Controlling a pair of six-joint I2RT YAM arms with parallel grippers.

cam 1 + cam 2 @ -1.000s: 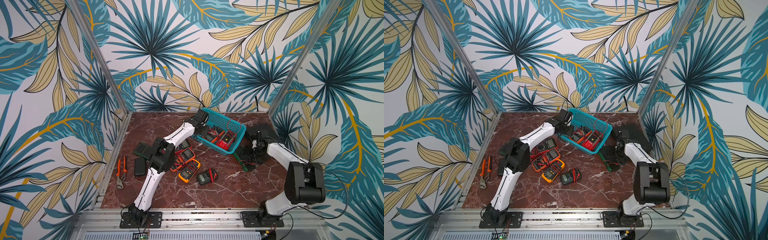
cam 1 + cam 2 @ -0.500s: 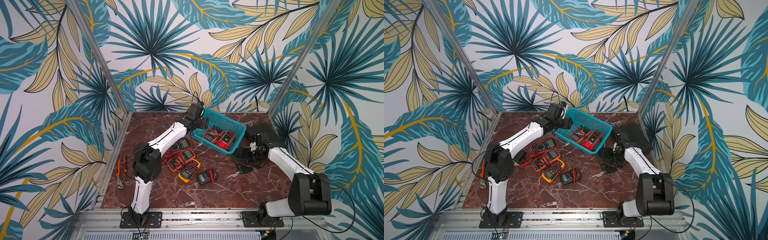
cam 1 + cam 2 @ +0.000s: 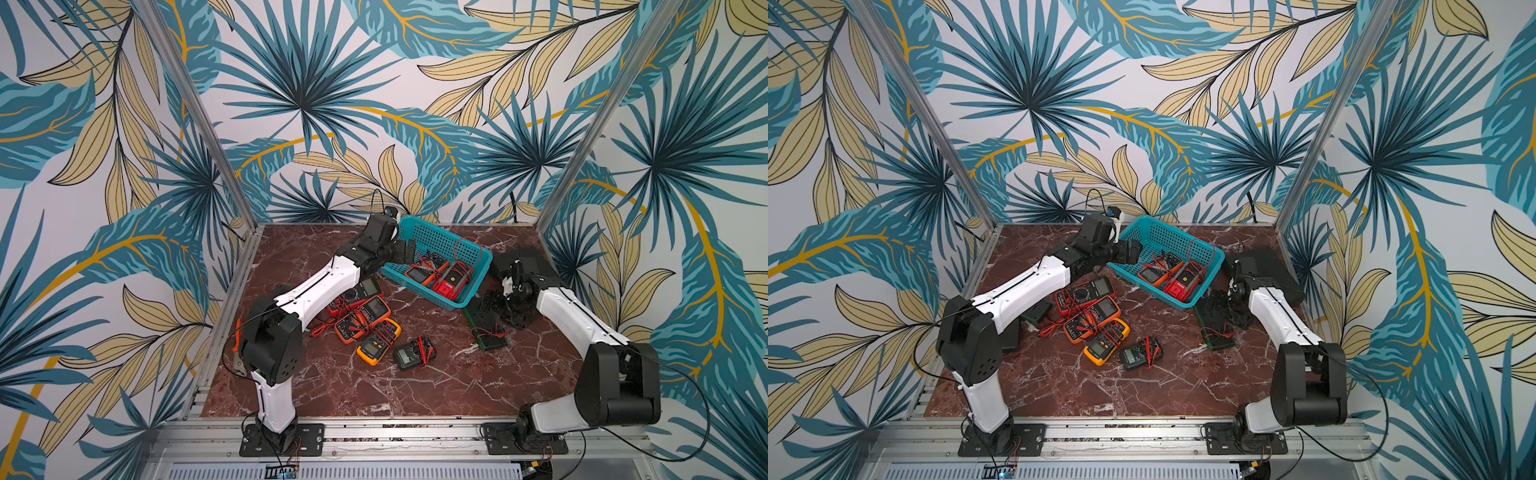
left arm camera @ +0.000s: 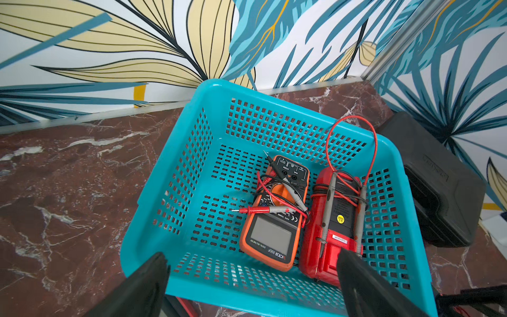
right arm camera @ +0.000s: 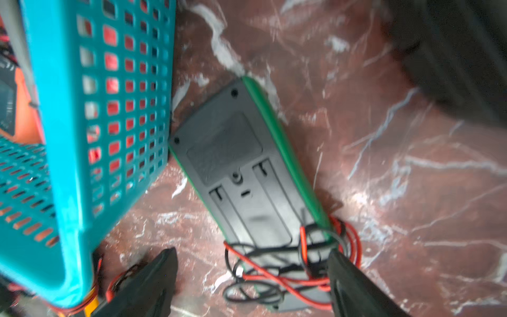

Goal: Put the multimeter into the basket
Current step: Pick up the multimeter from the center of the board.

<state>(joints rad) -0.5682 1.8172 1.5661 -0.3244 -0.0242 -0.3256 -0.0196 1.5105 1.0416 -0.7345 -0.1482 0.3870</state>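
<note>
Holds the left tool (image 4: 252,256) wide open, empty, over the rim of the basket (image 4: 219,87). Finds an orange multimeter (image 4: 271,236) lying inside beside a red multimeter (image 4: 323,255). Holds the right tool (image 5: 251,254) open, empty, over a face-down green-edged multimeter (image 5: 233,164) on the surface (image 5: 384,164) beside the basket.

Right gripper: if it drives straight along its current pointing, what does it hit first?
Probably the red and black test leads tangled at the near end of the face-down green-edged multimeter, then its black back. Depth unclear; right gripper is open.

Both top views overlook everything; close wrist views share the basket (image 4: 274,123).
</note>
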